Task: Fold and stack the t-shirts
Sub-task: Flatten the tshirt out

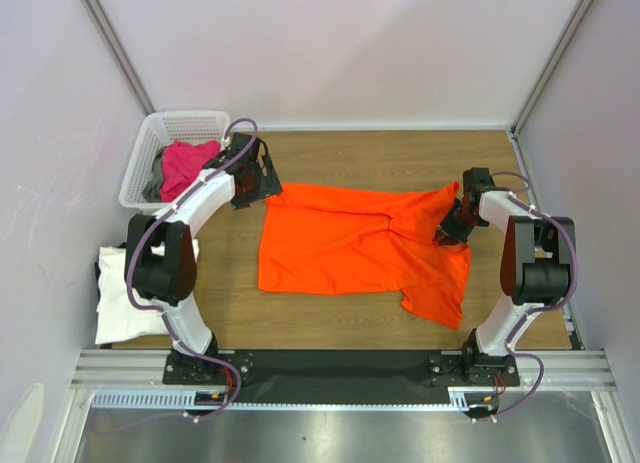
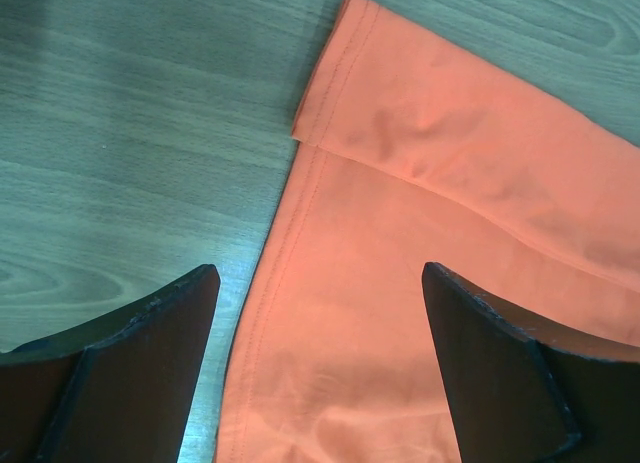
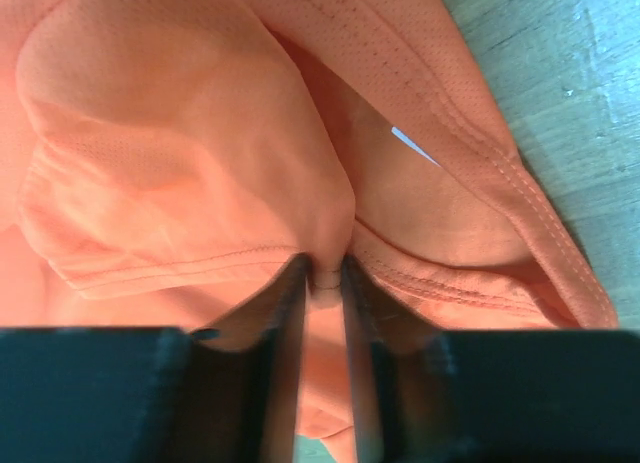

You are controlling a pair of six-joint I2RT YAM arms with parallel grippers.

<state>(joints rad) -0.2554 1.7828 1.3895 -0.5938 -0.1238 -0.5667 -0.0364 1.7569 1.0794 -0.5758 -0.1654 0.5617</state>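
The orange t-shirt lies spread on the wooden table, its right part rumpled. My left gripper is open over the shirt's far left corner, above the hem and the folded-over far side; nothing is between its fingers. My right gripper is shut on a bunched fold of the orange shirt at its right edge. A magenta-pink t-shirt and a grey one lie in the basket. A white t-shirt lies at the near left, with a dark one partly under it.
A white plastic lattice basket stands at the far left corner. Grey walls enclose the table on three sides. A metal rail with the arm bases runs along the near edge.
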